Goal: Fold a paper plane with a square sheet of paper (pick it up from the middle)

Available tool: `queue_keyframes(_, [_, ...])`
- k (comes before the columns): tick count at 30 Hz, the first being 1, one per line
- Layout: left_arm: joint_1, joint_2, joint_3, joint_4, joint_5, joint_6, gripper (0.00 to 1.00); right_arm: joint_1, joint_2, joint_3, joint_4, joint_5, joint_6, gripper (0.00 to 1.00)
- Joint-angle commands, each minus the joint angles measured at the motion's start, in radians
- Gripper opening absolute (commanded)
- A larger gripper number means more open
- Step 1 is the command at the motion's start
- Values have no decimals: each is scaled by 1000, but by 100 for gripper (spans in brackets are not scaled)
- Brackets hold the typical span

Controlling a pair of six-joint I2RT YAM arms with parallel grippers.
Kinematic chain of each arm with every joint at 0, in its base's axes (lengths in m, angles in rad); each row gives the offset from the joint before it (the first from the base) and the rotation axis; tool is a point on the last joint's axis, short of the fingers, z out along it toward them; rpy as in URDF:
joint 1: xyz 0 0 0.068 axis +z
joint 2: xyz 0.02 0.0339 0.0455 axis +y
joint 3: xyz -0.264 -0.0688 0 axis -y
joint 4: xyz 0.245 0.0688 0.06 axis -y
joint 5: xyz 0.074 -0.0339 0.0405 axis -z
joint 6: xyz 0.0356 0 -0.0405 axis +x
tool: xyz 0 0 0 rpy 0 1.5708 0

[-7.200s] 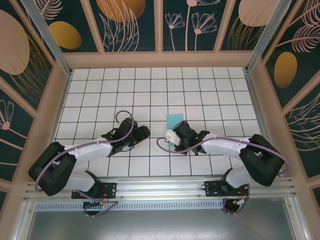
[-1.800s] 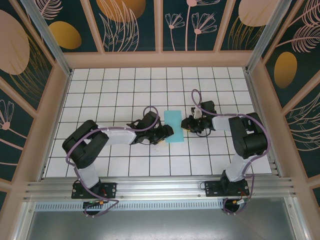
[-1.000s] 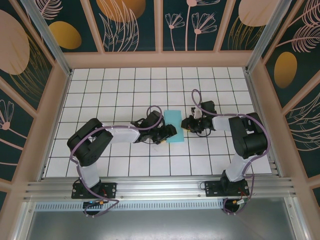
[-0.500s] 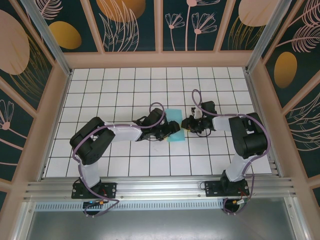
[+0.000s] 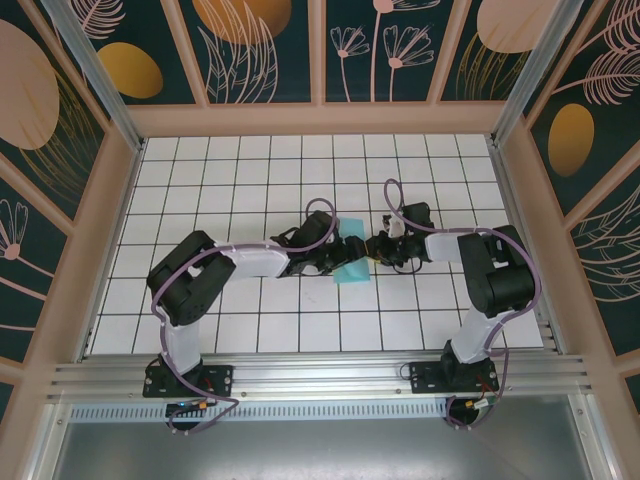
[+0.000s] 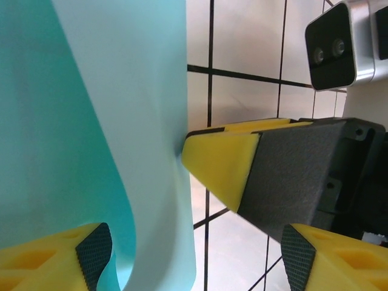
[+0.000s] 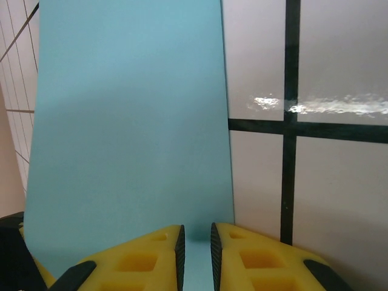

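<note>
Sheet: the square sheet of paper (image 7: pixel 127 121) is light turquoise and unmarked. From above it sits near the middle of the table (image 5: pixel 250 170), between the two hands, and reads as an oblong, longer than it is wide.
Sheet shape: in the left wrist view it is not flat. One side bows up in a smooth curve, and its free edge runs down between the left fingers.
Right hand: the right hand (image 7: pixel 197 248) has its yellow fingers almost together. A narrow strip of the sheet's near edge sits in the slit between them, but it is not pinching the paper.
Right fingertip: in the left wrist view a yellow fingertip (image 6: pixel 221 160) meets the paper's right edge. A silver camera block (image 6: pixel 333 45) sits above it.
Left hand: the left hand (image 6: pixel 194 257) has its jaws spread wide. One yellow finger (image 6: pixel 54 260) is just beside the curled paper and the other stands well clear over the tiles. It grips nothing.
Arms: from above, both arms reach inward and their hands come close together at the sheet.
Table: white tiles with dark grid lines, framed by wooden rails and patterned panels.
</note>
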Motion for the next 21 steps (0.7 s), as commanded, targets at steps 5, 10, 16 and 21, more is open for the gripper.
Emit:
queue_keyframes(5, [32, 18, 58, -41, -8, 82, 76, -8, 36, -34, -72, 44, -13, 24])
queue_keyframes(10, [46, 31, 77, -61, 6, 93, 75, -8, 39, -33, -68, 43, -12, 24])
queue_keyframes(16, [56, 54, 97, -95, -1, 74, 59, -8, 1, -38, -49, 19, -10, 25])
queue_keyframes(21, [66, 48, 87, -96, -10, 60, 38, -12, -85, -41, -60, 33, -13, 29])
